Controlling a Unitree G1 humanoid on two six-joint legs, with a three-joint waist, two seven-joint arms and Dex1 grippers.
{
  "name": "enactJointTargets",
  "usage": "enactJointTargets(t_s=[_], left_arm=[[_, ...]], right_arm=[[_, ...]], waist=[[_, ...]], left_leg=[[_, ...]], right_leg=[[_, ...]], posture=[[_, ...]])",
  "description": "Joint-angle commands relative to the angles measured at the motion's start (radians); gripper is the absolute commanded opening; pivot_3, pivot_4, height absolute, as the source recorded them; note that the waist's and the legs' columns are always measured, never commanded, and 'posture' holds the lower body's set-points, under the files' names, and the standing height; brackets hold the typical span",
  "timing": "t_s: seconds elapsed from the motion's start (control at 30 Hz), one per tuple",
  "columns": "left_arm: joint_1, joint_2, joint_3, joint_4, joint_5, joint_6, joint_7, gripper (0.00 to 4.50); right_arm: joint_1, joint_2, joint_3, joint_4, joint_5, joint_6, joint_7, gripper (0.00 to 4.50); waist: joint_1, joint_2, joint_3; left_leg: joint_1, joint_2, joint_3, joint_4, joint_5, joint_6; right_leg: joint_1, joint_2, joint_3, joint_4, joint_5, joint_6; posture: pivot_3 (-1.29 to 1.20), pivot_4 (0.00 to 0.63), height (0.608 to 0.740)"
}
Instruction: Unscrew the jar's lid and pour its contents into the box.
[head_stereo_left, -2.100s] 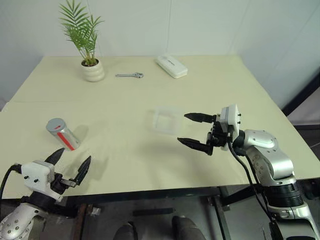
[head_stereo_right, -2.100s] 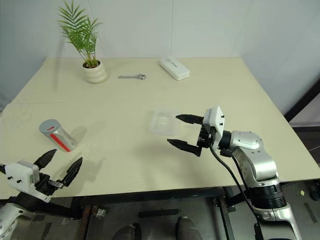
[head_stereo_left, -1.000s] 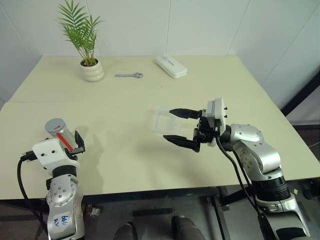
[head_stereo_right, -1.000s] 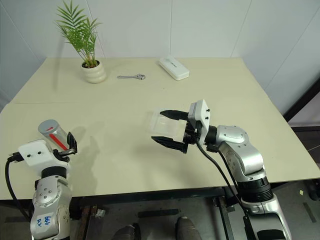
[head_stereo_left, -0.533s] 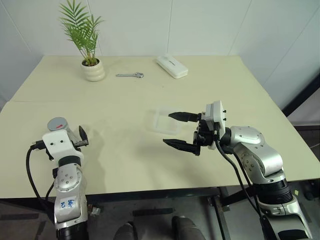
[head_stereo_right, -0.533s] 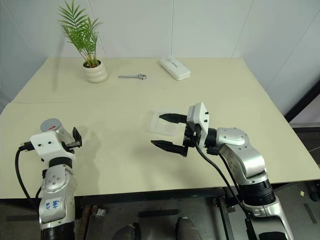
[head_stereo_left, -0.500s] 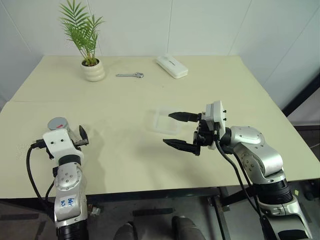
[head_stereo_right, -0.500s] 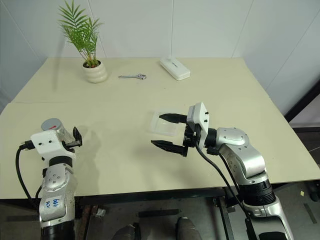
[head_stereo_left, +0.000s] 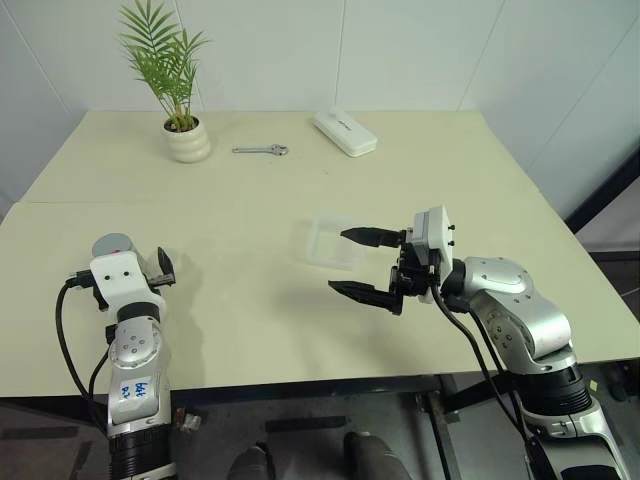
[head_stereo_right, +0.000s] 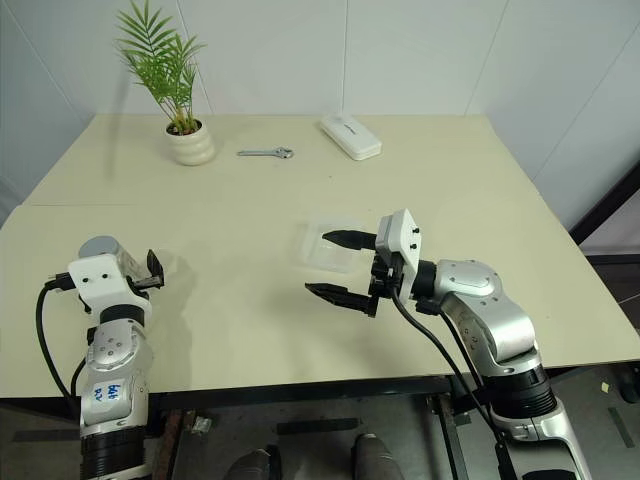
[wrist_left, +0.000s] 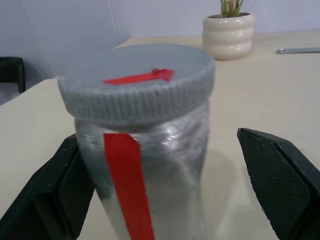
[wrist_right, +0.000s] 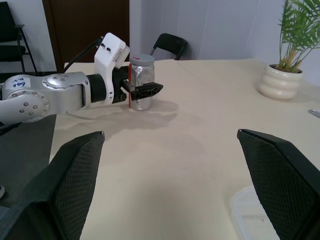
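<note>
Jar (wrist_left: 150, 165), lid (wrist_left: 137, 80) on, between wide left pincer (wrist_left: 165, 200) fingers, 9 o'clock on counter (head_stereo_left: 250, 200); right pincer (head_stereo_left: 365, 263) wide; next: close grip

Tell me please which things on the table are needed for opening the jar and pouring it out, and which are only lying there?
Needed:
jar
lid
box
left gripper, open around the jar
right gripper, open

Only lying there:
potted plant
wrench
white case
</note>
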Motion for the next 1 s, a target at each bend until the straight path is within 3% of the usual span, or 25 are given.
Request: enactJointTargets(t_s=[0.03, 0.27, 0.3, 0.43, 0.6, 0.7, 0.8, 0.93, 1.0], left_arm=[[-0.013, 0.025, 0.009, 0.005, 0.008, -0.035, -0.008, 4.08], [-0.006, 0.033, 0.01, 0.015, -0.005, -0.033, -0.022, 2.01], [-0.003, 0.033, 0.01, 0.014, -0.007, -0.029, -0.026, 1.92], [0.001, 0.033, 0.01, 0.014, -0.019, -0.029, -0.043, 1.92], [-0.058, 0.069, 0.005, -0.022, -0.22, -0.104, -0.295, 1.92], [-0.097, 0.16, -0.005, -0.051, -0.383, -0.037, -0.524, 1.92], [-0.124, 0.331, -0.071, -0.09, -0.493, 0.121, -0.764, 1.92], [-0.155, 0.436, -0.154, -0.106, -0.585, 0.323, -0.89, 1.92], [-0.18, 0.449, -0.213, -0.093, -0.546, 0.284, -0.958, 1.92]], right_arm=[[0.003, -0.008, -0.022, -0.043, 0.008, -0.004, -0.008, 4.5], [0.005, -0.003, -0.018, -0.042, 0.007, -0.006, -0.018, 4.5], [0.006, -0.003, -0.017, -0.043, 0.007, -0.006, -0.019, 4.5], [0.009, -0.001, -0.016, -0.045, 0.008, -0.005, -0.023, 4.5], [0.005, -0.008, -0.023, -0.049, 0.008, 0.004, -0.035, 4.5], [-0.023, -0.014, -0.033, -0.045, 0.011, 0.028, -0.053, 4.5], [-0.069, -0.044, -0.026, -0.046, -0.002, 0.111, -0.095, 4.5], [-0.145, -0.07, -0.025, -0.053, 0.05, 0.201, -0.074, 4.5], [-0.199, -0.06, -0.025, -0.053, 0.079, 0.261, -0.081, 4.5]], waist=[[0.001, 0.0, 0.0], [0.001, 0.0, 0.0], [0.001, 0.0, 0.0], [0.003, 0.0, 0.0], [0.011, 0.0, 0.0], [0.017, 0.0, 0.0], [0.014, 0.0, 0.0], [0.015, 0.001, 0.0], [0.015, 0.001, 0.0]], left_leg=[[0.0, 0.0, 0.0, 0.0, 0.0, 0.0], [0.0, 0.0, 0.0, 0.0, 0.0, 0.0], [0.0, 0.0, 0.0, 0.0, 0.0, 0.0], [0.0, 0.0, 0.0, 0.0, 0.0, 0.0], [0.0, 0.0, 0.0, 0.0, 0.0, 0.0], [0.0, 0.0, 0.0, 0.0, 0.0, 0.0], [0.0, 0.0, 0.001, -0.001, 0.0, 0.0], [0.0, 0.0, 0.001, -0.004, 0.0, 0.0], [0.0, 0.0, 0.001, -0.006, 0.0, 0.0]], right_leg=[[0.0, 0.0, 0.0, 0.0, 0.0, 0.0], [0.0, 0.0, 0.0, 0.0, 0.0, 0.0], [0.0, 0.0, 0.0, 0.0, 0.0, 0.0], [0.0, 0.0, 0.0, 0.0, 0.0, 0.0], [0.0, 0.0, 0.0, 0.0, -0.001, -0.001], [0.0, 0.0, -0.001, 0.0, -0.002, -0.003], [-0.001, 0.0, 0.0, -0.001, -0.003, -0.005], [-0.001, 0.0, 0.0, -0.002, -0.003, -0.006], [-0.002, 0.0, 0.0, -0.002, -0.003, -0.005]], posture=[[0.0, 0.15, 0.74], [0.0, 0.15, 0.74], [0.0, 0.15, 0.74], [0.0, 0.15, 0.74], [0.0, 0.15, 0.74], [0.0, 0.15, 0.74], [0.0, 0.15, 0.74], [0.0, 0.15, 0.74], [0.0, 0.15, 0.74]])
